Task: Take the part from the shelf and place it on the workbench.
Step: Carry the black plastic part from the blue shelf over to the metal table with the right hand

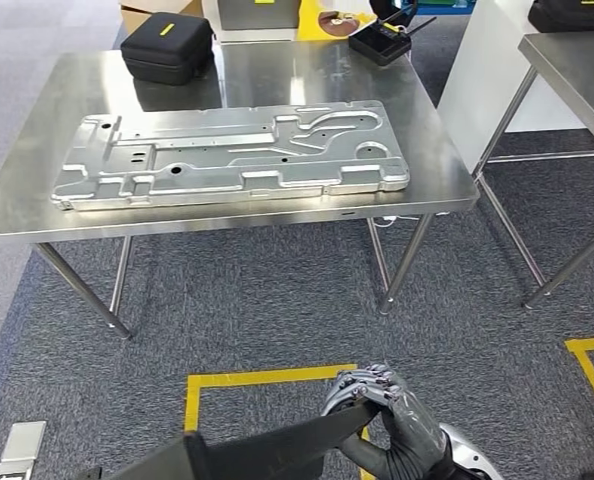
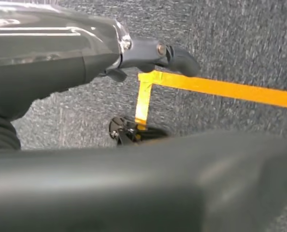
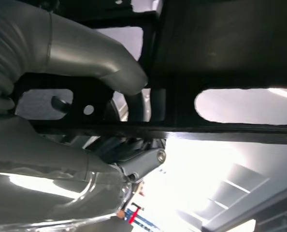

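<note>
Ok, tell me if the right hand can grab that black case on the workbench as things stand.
Probably not. The right hand already grips the dark part, low over the carpet, and the black case sits at the workbench's far-left side, beyond the long metal panel.

Pale silver-grey stamped panel (image 1: pixel 233 155) on a brushed steel workbench (image 1: pixel 22 200). Black zip case (image 1: pixel 167 45) (small yellow tab on top) at the far left edge. Speckled grey carpet (image 1: pixel 264 290), crossed with yellow tape lines (image 1: pixel 264 378). Down low, dark charcoal part (image 1: pixel 279 445) in a grey right hand (image 1: pixel 400 415).
</note>
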You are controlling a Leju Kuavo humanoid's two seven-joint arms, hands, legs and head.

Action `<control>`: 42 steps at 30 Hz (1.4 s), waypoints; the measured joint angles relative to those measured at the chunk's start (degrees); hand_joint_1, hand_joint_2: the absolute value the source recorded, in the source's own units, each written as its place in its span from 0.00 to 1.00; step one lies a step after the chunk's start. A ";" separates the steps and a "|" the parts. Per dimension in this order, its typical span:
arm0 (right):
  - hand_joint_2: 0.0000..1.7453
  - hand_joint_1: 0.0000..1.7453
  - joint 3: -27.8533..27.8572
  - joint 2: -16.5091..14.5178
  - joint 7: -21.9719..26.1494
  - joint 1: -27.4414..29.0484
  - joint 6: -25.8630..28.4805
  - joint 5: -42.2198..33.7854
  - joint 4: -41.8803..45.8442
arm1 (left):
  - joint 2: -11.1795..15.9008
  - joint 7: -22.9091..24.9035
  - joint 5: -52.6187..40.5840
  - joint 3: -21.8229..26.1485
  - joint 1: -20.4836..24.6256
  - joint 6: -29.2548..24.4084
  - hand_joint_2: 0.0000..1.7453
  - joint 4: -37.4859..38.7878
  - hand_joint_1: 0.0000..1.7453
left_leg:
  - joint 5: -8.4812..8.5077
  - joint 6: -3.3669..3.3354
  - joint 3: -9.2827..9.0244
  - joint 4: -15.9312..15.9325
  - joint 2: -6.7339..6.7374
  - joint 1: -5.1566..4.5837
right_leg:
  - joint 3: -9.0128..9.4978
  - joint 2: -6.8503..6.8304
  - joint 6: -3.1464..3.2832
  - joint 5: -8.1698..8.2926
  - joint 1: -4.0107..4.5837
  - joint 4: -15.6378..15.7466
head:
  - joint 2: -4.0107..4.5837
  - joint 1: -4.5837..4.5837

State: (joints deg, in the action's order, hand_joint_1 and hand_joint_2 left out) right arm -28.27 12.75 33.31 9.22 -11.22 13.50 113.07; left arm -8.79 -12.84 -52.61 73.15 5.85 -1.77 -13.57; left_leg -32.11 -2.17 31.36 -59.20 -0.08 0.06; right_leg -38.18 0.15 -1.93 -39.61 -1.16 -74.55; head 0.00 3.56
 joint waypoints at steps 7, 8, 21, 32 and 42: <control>1.00 1.00 0.44 0.38 -0.02 -0.19 0.01 -0.08 -0.05 | 0.02 -0.03 0.00 -0.02 0.17 0.01 1.00 0.00 0.00 | -2.79 1.72 -3.04 0.03 -0.09 0.07 | 3.71 -0.07 0.48 8.49 0.35 12.98 | 0.00 -0.03; 1.00 1.00 0.56 0.38 -0.02 -0.31 0.01 -0.16 -0.03 | 0.02 -0.03 -0.01 -0.03 0.23 0.02 1.00 0.00 0.00 | -2.91 1.94 -3.16 0.22 -0.07 0.10 | 3.82 0.00 1.03 8.19 0.30 13.19 | 0.00 -0.03; 1.00 1.00 0.78 -0.15 0.29 -1.20 -0.10 -0.84 -0.38 | 0.01 -0.01 -0.15 -0.08 0.05 -0.08 1.00 0.00 0.00 | 2.20 1.22 4.13 -4.14 -0.09 -0.48 | 8.66 0.11 1.93 4.35 0.04 13.91 | 0.00 0.05; 1.00 1.00 0.93 0.08 0.14 -1.05 0.68 1.63 -0.54 | 0.07 -0.15 -0.15 -0.08 -0.08 0.02 1.00 0.00 0.00 | -0.94 0.35 -1.36 0.25 -1.65 0.27 | -0.16 -0.11 -0.59 2.36 0.09 1.33 | 0.00 0.00; 1.00 1.00 0.97 0.08 0.37 -0.56 0.92 1.13 -0.66 | 0.04 -0.10 -0.15 -0.08 0.18 0.02 1.00 -0.02 0.00 | -4.97 2.66 -1.58 -3.36 -1.49 0.21 | 4.41 0.17 2.03 7.45 -0.19 13.51 | 0.00 0.18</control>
State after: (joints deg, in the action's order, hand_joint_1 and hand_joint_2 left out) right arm -27.30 12.84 33.68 8.66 -10.29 14.62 112.42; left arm -8.75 -12.94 -52.76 73.07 6.04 -1.75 -13.59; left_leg -37.08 0.49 29.78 -62.56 -1.57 0.26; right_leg -33.77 0.31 0.10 -32.16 -1.35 -61.04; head 0.00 3.74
